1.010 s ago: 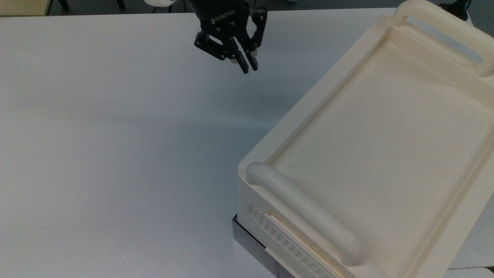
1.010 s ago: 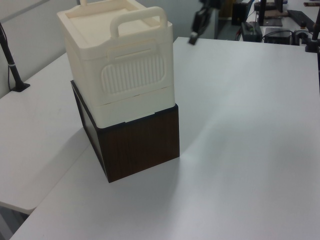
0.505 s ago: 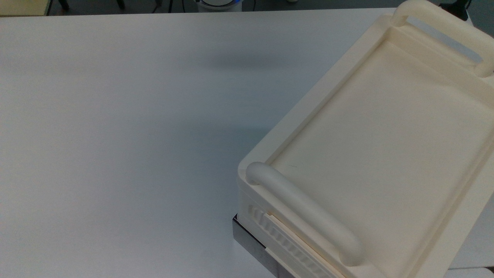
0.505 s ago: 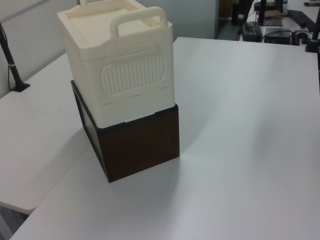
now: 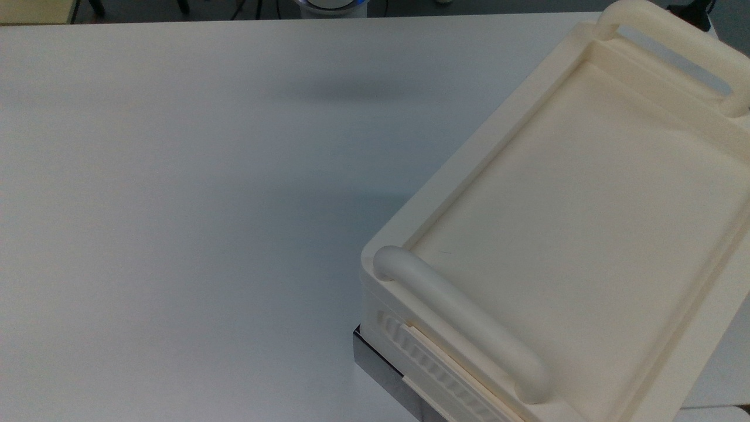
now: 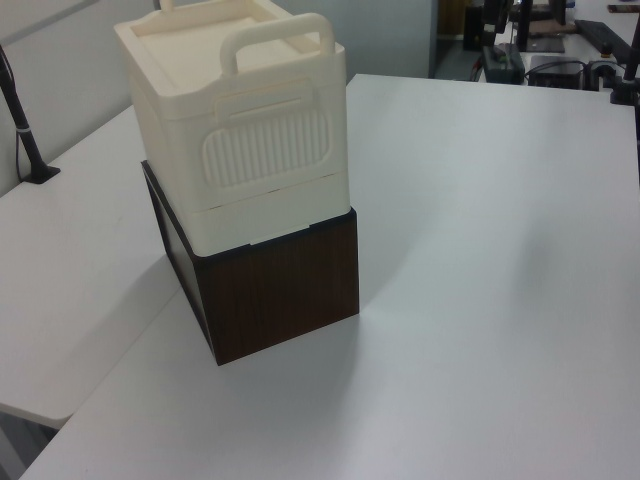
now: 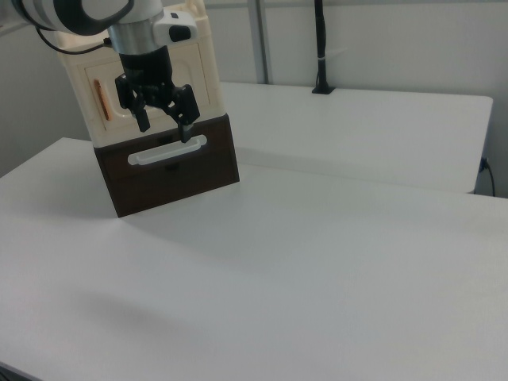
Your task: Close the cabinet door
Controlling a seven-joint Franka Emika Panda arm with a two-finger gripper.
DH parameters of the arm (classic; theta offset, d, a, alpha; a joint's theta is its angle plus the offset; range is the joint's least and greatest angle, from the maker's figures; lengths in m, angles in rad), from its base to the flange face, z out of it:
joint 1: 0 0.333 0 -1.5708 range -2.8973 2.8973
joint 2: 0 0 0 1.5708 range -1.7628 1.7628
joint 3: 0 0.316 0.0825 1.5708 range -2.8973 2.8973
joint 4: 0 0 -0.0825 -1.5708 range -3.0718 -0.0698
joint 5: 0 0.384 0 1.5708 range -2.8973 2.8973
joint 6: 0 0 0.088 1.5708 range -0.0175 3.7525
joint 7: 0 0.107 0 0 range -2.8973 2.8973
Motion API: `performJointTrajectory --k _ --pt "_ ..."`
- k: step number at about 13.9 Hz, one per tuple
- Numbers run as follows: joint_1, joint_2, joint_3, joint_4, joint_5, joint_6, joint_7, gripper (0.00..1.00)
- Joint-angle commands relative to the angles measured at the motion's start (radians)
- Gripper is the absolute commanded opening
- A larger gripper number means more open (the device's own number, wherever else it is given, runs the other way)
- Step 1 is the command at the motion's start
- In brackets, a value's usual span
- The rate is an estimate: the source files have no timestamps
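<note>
Cabinet door (image 7: 119,91) with its orange bar handle (image 7: 99,97) sits flush in the cabinet (image 7: 194,67) front, right view. Pincer (image 7: 163,128) hangs before it, fingers apart, gripping nothing, above the dark base (image 7: 171,171) and its pale handle (image 7: 167,151). All rests on the white tabletop (image 7: 317,262).

Cream-white cabinet (image 6: 240,130), ribbed side, on a seemingly wood-grained dark brown base (image 6: 280,290).
</note>
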Motion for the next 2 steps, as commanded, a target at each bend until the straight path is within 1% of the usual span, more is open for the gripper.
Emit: performJointTrajectory --k 1,2 --pt "0.028 -0.003 -0.011 -0.021 -0.021 0.054 0.051 1.0" --pt "0.029 -0.003 -0.011 -0.021 -0.021 0.059 0.053 1.0"
